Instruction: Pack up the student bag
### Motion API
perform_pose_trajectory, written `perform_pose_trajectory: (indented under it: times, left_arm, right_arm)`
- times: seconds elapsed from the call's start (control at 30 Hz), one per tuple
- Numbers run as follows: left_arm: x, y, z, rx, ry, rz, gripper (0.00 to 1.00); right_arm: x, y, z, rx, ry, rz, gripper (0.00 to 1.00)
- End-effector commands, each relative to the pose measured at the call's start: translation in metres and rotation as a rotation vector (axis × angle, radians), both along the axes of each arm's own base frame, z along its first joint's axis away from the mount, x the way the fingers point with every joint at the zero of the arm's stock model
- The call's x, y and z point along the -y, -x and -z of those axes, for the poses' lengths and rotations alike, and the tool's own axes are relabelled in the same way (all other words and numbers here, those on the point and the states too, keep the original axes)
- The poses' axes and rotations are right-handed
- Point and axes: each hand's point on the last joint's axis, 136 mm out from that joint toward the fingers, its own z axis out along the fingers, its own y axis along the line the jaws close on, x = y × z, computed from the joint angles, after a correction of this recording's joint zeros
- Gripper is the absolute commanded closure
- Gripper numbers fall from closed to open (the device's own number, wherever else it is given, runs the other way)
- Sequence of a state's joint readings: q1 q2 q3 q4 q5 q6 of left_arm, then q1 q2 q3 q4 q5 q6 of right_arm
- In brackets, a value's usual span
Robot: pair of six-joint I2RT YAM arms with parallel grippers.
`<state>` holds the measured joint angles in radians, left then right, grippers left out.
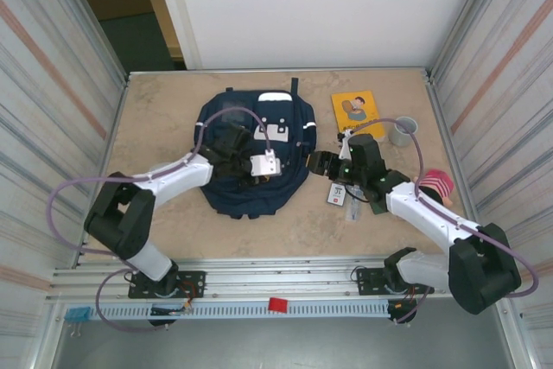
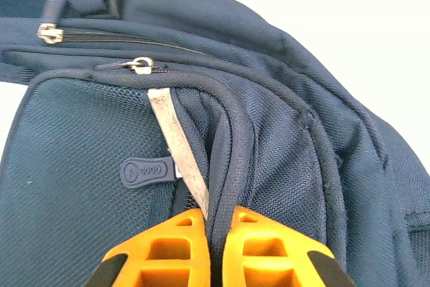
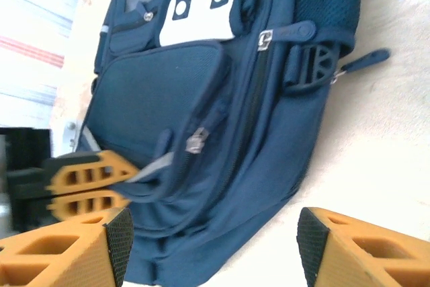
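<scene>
We see the student bag (image 1: 259,198) filling the middle of the table (image 1: 155,118); free room left of it and along the near edge. Right of the bag is crowded: yellow book (image 1: 358,112), grey cup (image 1: 402,131), small card (image 1: 336,195), right arm (image 1: 419,206). Corrugated walls (image 1: 52,84) close both sides; left arm (image 1: 173,174) lies over the bag.

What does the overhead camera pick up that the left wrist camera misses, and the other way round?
Overhead: the whole student bag lying flat on the table, with a yellow book and a grey cup to its right, and the right gripper beside it.
Left wrist: close detail, namely a metal zipper pull, a pale reflective stripe, a small rubber tag, and the left gripper shut on the piped edge of a front pocket.
Shared: the navy bag and the left gripper on it.
</scene>
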<state>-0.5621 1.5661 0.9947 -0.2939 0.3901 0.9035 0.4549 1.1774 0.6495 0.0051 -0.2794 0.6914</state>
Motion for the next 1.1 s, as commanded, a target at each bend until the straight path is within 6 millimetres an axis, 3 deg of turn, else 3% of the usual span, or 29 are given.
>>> perform_pose_trajectory:
  times: [0.0, 0.23, 0.5, 0.77, 1.07]
  left_arm:
    - [0.002, 0.011, -0.071, -0.052, 0.179, 0.047, 1.0]
    - [-0.013, 0.01, -0.144, -0.1, 0.366, 0.086, 1.0]
    - [-0.041, 0.0, -0.186, -0.044, 0.492, 0.097, 1.0]
    - [-0.053, 0.004, -0.194, -0.037, 0.5, 0.119, 1.0]
    - [-0.055, 0.005, -0.195, -0.042, 0.515, 0.121, 1.0]
  right_arm:
    - [0.0, -0.005, -0.003, 0.067, -0.003, -0.06, 0.33]
    - [-0.003, -0.012, -0.012, 0.178, -0.016, -0.165, 0.3]
    - [-0.006, -0.014, 0.001, 0.328, 0.072, -0.326, 0.27]
    - [-0.026, -0.022, 0.026, 0.407, 0.137, -0.475, 0.38]
    - [-0.061, -0.046, 0.023, 0.508, 0.136, -0.567, 0.47]
